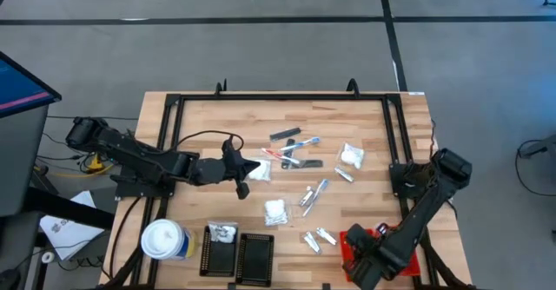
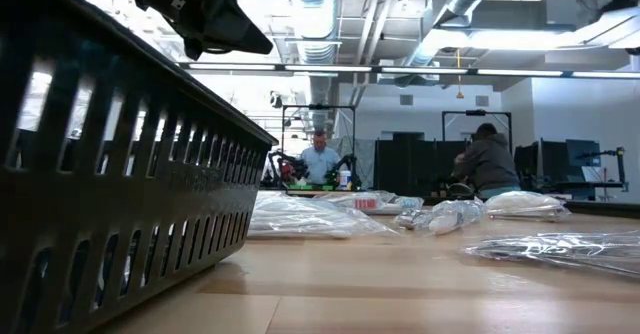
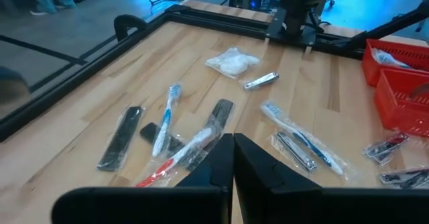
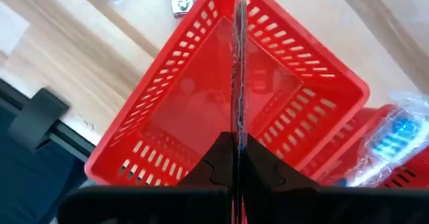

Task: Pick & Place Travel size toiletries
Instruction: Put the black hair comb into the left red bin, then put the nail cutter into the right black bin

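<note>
Toiletries [image 1: 300, 164] scattered mid-counter [image 1: 373, 121], bare wood toward its edges, left hand [image 1: 241, 181] pressed together beside them, right hand [image 4: 238, 158] clamping a wrapped stick [image 4: 237, 63] over red tray [image 4: 201, 110].

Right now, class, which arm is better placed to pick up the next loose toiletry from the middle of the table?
Left. Its pincer hangs by the scattered toothbrushes, fingers together and empty. The right pincer is over the red tray, gripping a flat packet.

Red slotted trays [image 4: 281, 90], blue-bristled toothbrush [image 3: 165, 114]
</note>
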Robot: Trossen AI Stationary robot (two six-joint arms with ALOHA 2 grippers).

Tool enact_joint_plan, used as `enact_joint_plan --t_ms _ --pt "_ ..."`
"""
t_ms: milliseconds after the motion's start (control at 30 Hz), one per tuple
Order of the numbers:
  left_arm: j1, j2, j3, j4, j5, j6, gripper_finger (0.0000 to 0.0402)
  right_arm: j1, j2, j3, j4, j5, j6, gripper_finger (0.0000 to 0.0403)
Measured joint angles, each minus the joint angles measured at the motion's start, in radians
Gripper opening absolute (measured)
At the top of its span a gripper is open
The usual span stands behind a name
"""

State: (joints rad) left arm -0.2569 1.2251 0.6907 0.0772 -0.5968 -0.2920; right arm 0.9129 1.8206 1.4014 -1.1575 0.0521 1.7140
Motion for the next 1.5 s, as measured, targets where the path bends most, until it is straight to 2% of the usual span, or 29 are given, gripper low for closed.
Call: enact_joint_plan --t_ms 233,733,933,1167,1500 --pt "0.000 0.000 0.001 0.000 0.000 -0.001 0.0001 0.003 0.000 0.000 0.001 0.014 -0.005 0.0016" --pt "0.000 0.000 0.001 0.000 0.000 -0.002 0.0001 -0.007 0.000 0.000 0.009 0.035 -0.049 0.0187" --pt "0.000 0.006 0.001 0.001 0.000 -0.002 0.0001 -0.063 -0.009 0.009 -0.007 0.068 -0.150 0.0223" --pt "0.000 0.014 0.003 0.014 0.018 0.000 0.0001 -0.123 -0.009 0.092 -0.077 0.313 -0.354 0.0216" --pt "0.000 0.014 0.003 0.017 0.018 0.007 0.0001 -0.190 -0.032 0.200 -0.201 0.721 -0.500 0.0201"
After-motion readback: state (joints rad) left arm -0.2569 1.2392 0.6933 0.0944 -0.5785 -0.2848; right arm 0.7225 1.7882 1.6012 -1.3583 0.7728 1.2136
